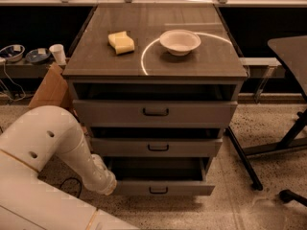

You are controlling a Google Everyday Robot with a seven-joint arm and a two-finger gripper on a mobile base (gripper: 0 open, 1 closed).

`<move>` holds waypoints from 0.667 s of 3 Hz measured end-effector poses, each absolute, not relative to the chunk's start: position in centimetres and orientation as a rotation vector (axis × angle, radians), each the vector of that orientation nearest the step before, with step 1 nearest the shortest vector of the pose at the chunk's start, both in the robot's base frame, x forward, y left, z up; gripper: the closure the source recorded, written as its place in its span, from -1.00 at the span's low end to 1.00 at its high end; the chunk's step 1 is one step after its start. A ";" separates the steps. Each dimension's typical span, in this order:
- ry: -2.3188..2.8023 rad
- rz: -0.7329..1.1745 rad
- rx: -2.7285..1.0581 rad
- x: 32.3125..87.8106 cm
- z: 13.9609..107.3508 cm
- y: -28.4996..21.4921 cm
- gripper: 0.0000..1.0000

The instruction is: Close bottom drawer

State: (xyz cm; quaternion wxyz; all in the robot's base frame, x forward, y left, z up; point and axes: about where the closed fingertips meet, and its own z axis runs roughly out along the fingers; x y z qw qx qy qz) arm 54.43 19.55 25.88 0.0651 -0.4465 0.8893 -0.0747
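Note:
The bottom drawer (160, 188) is the lowest of three grey drawers in the cabinet. It stands pulled out, with its dark inside showing above its flat front and small black handle (158, 190). My white arm comes in from the lower left. My gripper (108, 184) is at the end of the arm, right at the left end of the bottom drawer's front. The wrist hides most of it. The middle drawer (156, 147) and top drawer (153, 112) also stand a little open.
A yellow sponge (121, 42) and a white bowl (180, 41) sit on the cabinet top. A cardboard box (50, 87) and a white cup (58, 54) stand at the left. A dark table (290, 51) with slanted black legs (244, 157) is close on the right.

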 end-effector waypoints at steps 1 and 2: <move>2.704 -0.203 -1.414 51.8 25.9 18.3 1.00; 2.715 -0.167 -1.452 50.1 25.4 19.0 1.00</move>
